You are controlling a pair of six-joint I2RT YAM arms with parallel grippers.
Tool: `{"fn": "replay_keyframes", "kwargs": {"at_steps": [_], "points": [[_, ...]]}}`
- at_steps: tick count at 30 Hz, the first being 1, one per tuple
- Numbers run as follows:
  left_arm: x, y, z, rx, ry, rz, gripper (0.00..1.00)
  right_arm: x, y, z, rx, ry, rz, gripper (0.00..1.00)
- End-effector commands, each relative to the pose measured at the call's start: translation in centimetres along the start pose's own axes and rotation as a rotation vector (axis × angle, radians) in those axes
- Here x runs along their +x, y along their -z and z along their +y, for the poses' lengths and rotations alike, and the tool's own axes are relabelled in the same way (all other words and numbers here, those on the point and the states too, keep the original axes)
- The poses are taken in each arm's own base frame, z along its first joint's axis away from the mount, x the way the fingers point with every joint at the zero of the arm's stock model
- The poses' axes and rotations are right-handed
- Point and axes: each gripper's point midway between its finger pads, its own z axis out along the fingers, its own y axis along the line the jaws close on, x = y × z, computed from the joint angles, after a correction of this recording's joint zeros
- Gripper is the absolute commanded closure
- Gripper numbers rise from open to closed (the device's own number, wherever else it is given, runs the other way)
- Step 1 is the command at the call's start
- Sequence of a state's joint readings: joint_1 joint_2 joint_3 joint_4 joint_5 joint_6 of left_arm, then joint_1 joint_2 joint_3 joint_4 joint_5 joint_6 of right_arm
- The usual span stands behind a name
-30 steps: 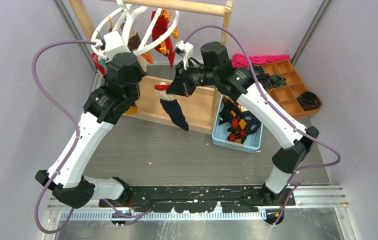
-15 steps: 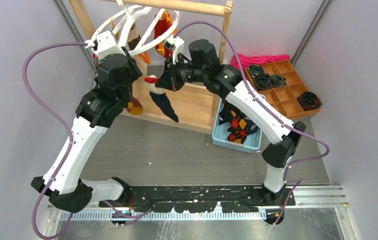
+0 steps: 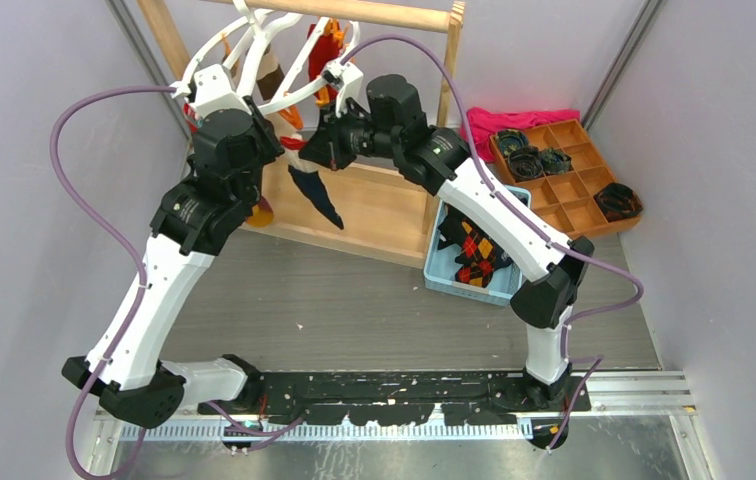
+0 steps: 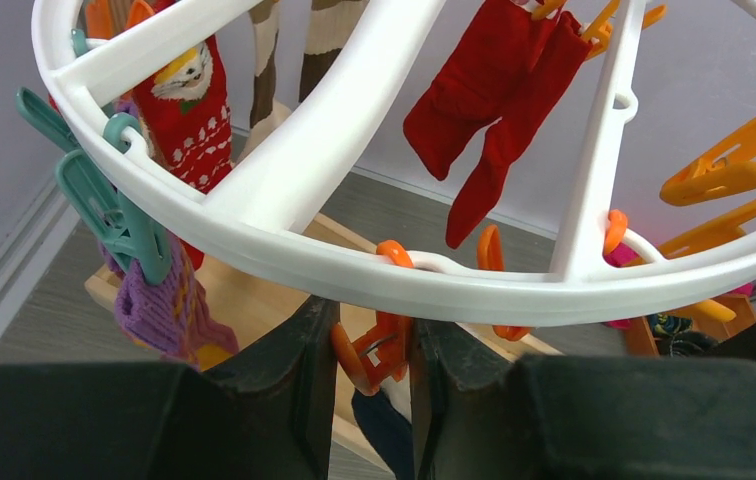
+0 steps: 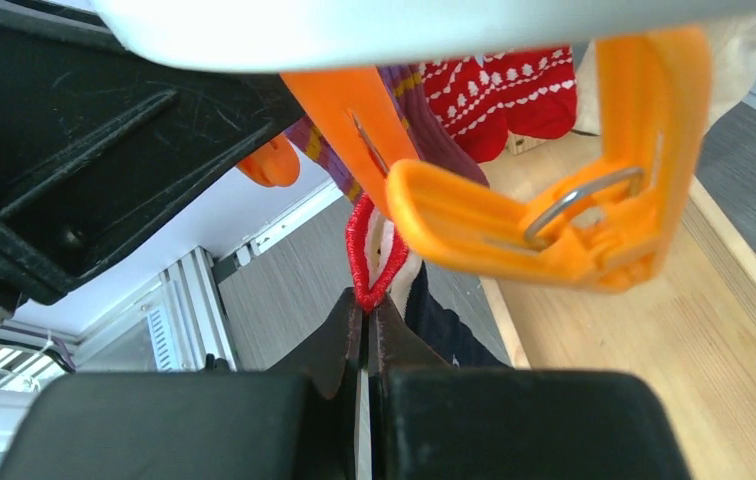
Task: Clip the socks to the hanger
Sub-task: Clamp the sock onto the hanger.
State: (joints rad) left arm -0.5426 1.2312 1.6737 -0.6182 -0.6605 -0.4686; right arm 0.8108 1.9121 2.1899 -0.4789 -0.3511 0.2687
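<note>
Squeezing clip (image 4: 354, 362) on hanger's (image 4: 284, 170) near rim with left gripper (image 4: 372, 345), jaws clamped on its handles, likely to spread its mouth. Pinching sock (image 3: 316, 195) by the red cuff with right gripper (image 5: 365, 325), jaws closed on it, raised just under that clip so the cuff can feed in. Hangs with long axis vertical, cuff up, navy toe down, over rack's (image 3: 374, 205) wooden base.

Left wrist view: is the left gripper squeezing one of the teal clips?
No, the left gripper pinches an orange clip; the teal clips hang further left.
</note>
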Motion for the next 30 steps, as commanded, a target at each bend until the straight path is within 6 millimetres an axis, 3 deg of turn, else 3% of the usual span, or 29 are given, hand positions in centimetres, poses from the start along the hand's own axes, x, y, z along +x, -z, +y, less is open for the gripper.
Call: {"fn": "replay_keyframes", "kwargs": {"at_steps": [1, 18, 30], "points": [[-1.6, 1.1, 0.0, 0.035, 0.048, -0.034, 0.99, -3.4, 0.2, 2.0, -0.031, 0.031, -0.106, 0.99], [-1.3, 1.0, 0.2, 0.030, 0.061, -0.021, 0.99, -3.7, -0.3, 3.4, -0.054, 0.105, -0.114, 0.99], [-1.6, 1.2, 0.4, 0.031, 0.075, -0.026, 0.99, -2.2, -0.7, 3.7, -0.052, 0.151, -0.069, 0.99]]}}
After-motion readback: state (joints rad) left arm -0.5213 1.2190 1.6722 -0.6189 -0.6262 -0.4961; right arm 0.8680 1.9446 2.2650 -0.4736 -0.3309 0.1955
